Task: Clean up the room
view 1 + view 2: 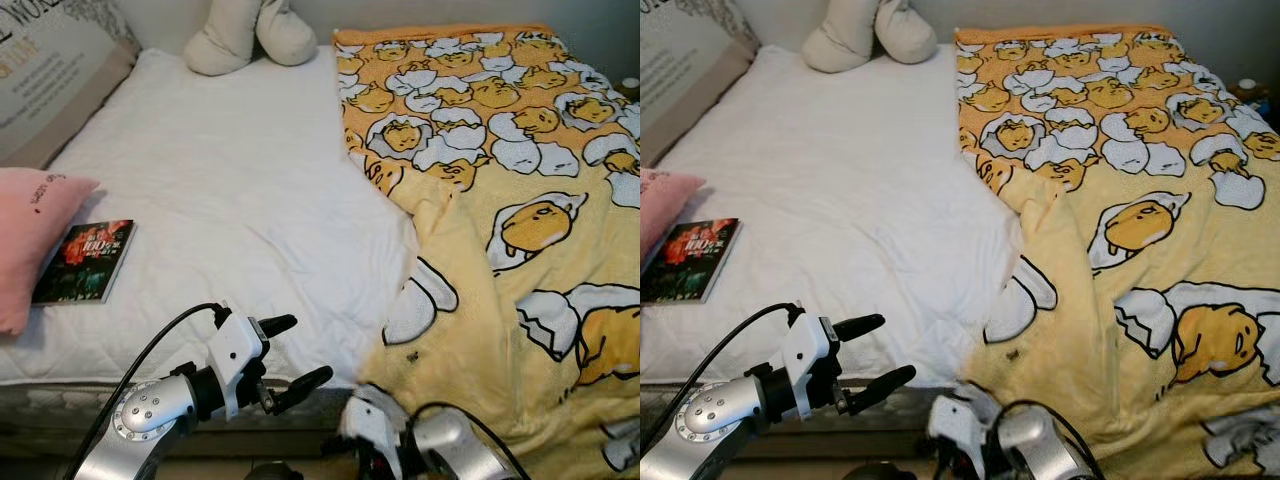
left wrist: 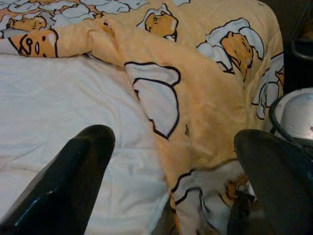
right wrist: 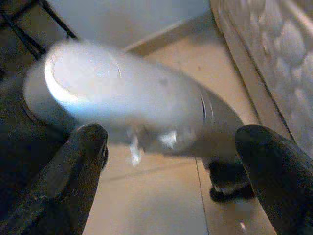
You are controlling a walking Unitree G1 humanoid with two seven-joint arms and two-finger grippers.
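Yellow blanket (image 1: 520,200) with egg-character print, spread over the right half of the bed and rumpled at its inner edge, draping over the near corner. White mattress cover (image 1: 220,180) bare beside it. Book (image 1: 85,260) lying flat near the left edge, touching a pink pillow (image 1: 25,235). Left gripper (image 1: 283,356) raised at the near bed edge, fingers spread, grasping nothing. Right gripper (image 3: 171,166) low by the floor, fingers apart, empty.

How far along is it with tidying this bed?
Little looks done. The yellow blanket covers one side of the bed, its edge bunched along the white sheet. The left gripper hovers open at the foot of the bed, holding nothing. The book and pink pillow remain.
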